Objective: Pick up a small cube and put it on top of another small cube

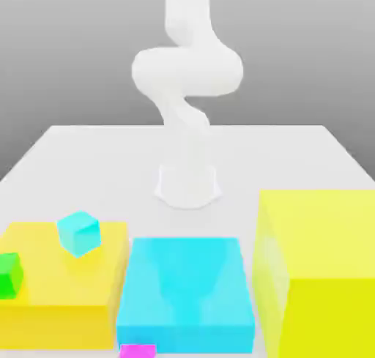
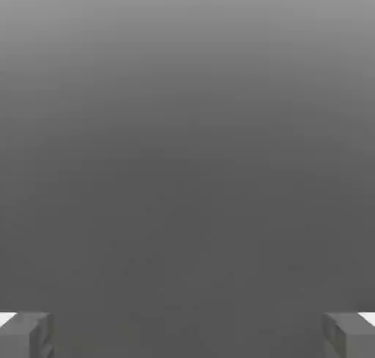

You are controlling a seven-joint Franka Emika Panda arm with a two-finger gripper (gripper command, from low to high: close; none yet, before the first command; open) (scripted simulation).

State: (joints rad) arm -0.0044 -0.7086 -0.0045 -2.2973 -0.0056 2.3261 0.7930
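Grey, shading from pale to dark, fills the background behind a wide white tabletop. In the hand view, the claw is open: its two fingers stand far apart with nothing between them. Above the table, in the exterior view, the white robot arm rises from a round base toward the far side and runs up out of the picture.

Nearer the viewer, three big blocks stand in a row. At the exterior view's left is a low golden-yellow block; on its top a cyan cube appears tilted on a corner, and a green cube shows near the picture's edge. A flat, bright blue block is in the middle, and a taller lemon-yellow block is at the exterior view's right.

The task's small magenta-pink cube is at the bottom edge of the exterior view, in front of the blue block and partly cut off. Whether it touches that block cannot be told.

It will probably handle as light, stiff and hardly fragile; its smooth faces might slip if pinched off-centre. Best to take two opposite side faces, square on, at mid-height, leaving the underside free for stacking.
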